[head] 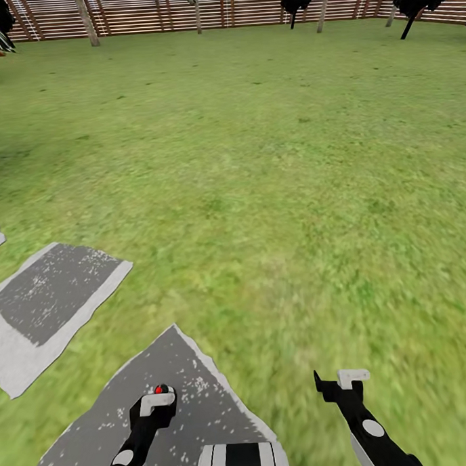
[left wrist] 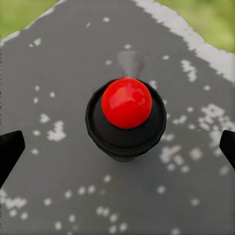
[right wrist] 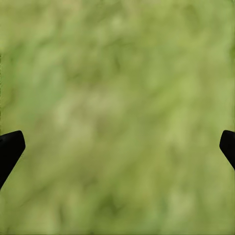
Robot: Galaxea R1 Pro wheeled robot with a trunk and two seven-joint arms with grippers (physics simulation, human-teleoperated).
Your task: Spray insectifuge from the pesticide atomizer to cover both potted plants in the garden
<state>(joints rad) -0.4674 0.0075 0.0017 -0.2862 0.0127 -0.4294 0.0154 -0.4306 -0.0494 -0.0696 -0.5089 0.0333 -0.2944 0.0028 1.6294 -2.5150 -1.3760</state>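
Standing upright between wide-spread black fingertips [left wrist: 11, 152] of the left gripper [head: 158, 402], untouched: slim dark pesticide atomizer [left wrist: 126, 117] with red tip, on a grey speckled stepping stone [left wrist: 73, 73], lower left. Hovering over blurred green lawn [right wrist: 117, 98] at lower right: right gripper [head: 340, 383], likewise parted wide, gripping nothing.

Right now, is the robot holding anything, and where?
Nothing seems held: the pesticide atomizer stands between the left gripper's open fingers, untouched; the right gripper is open over grass.
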